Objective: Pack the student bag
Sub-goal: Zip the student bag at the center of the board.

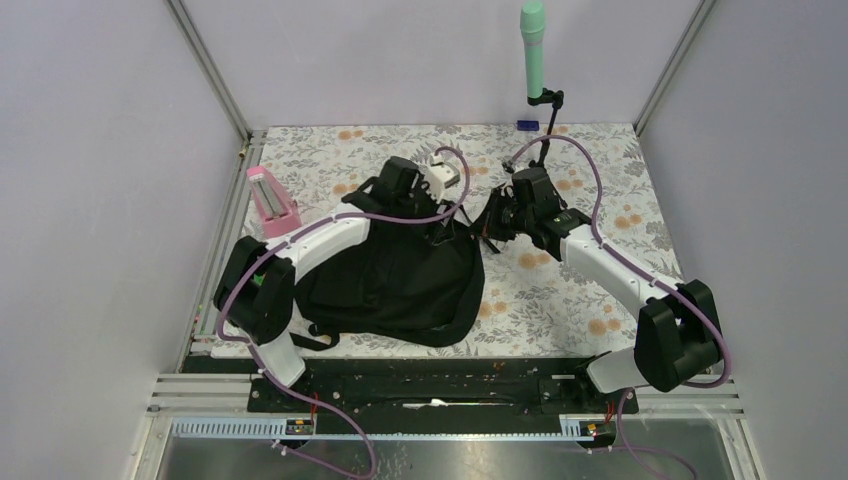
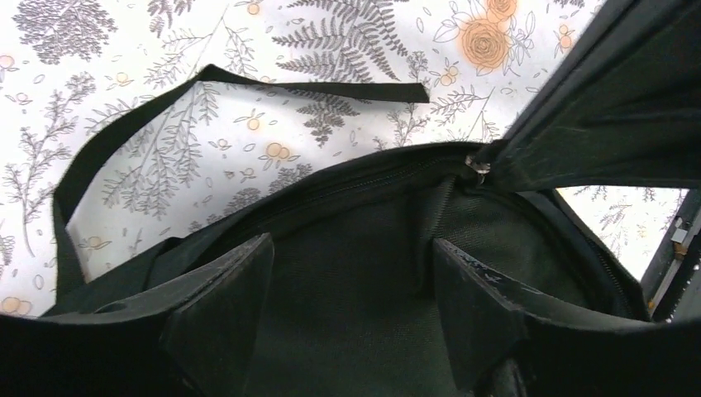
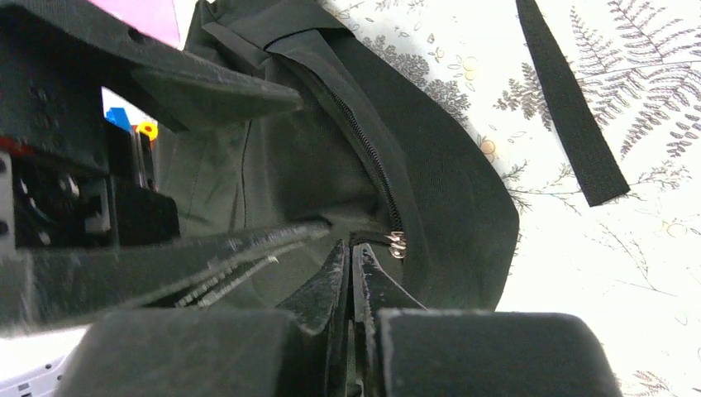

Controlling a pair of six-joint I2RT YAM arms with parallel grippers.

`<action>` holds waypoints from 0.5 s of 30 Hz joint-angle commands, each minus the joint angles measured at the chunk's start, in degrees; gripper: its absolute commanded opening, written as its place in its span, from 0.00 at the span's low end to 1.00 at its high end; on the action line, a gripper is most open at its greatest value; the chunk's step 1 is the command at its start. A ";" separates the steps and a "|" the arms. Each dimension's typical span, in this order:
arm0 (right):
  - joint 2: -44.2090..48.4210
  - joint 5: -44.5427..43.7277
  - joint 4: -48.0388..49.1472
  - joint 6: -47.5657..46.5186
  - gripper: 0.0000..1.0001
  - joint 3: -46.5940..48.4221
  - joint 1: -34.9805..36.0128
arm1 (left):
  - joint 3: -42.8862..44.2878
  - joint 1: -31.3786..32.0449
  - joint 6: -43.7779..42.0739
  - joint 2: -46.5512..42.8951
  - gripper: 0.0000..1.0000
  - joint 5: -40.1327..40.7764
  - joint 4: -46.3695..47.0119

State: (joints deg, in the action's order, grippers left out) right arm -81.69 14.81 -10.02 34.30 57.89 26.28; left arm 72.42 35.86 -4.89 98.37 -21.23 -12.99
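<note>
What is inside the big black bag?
Only the bag's black outside shows, with the left gripper open over the mouth. No packed things are visible, but the inside is hidden by fabric folds and the gripper itself.

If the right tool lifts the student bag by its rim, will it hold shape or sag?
Probably sags: the student bag lies slumped and creased, so its fabric looks soft. The right tool pinches only the zipper's pull tab, not the rim; lifted by the rim, the bag would likely fold. The loose strap lies limp and may drag.
</note>
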 commanded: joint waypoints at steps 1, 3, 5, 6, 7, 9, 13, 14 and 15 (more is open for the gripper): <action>0.53 3.50 4.72 -0.86 0.00 -0.03 -0.36 | 4.00 -7.14 -4.25 -2.76 0.73 -7.48 -0.09; 0.80 4.09 5.00 -0.85 0.00 -0.50 -0.36 | 5.53 -9.42 -4.08 -1.91 0.74 -10.66 0.35; 0.98 4.24 5.03 -0.92 0.00 -0.94 -0.33 | 7.59 -10.07 -6.25 -0.77 0.74 -10.63 -0.98; 1.00 4.34 5.08 -1.05 0.00 -1.06 -0.35 | 8.85 -10.10 -7.44 0.12 0.74 -10.75 -2.33; 0.95 4.38 5.10 -1.01 0.00 -1.25 -0.30 | 9.95 -10.15 -8.54 0.99 0.74 -11.10 -3.32; 0.92 4.48 5.04 -1.09 0.00 -1.50 -0.44 | 12.46 -10.11 -9.72 3.04 0.74 -13.09 -6.18; 0.68 4.61 5.01 -1.06 0.00 -1.89 -0.44 | 16.06 -10.38 -11.19 6.04 0.75 -18.03 -10.60; 0.55 4.62 5.01 -0.96 0.00 -2.02 -0.53 | 16.77 -10.59 -11.11 6.91 0.75 -20.41 -11.69; 0.48 4.55 5.01 -0.89 0.00 -2.09 -0.53 | 17.60 -10.71 -10.59 7.36 0.76 -21.57 -11.98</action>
State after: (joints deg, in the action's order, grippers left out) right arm -81.69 17.63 -6.96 34.26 55.92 26.13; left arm 86.08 25.47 -13.23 103.28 -34.22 -20.91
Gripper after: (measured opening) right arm 0.022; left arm 0.746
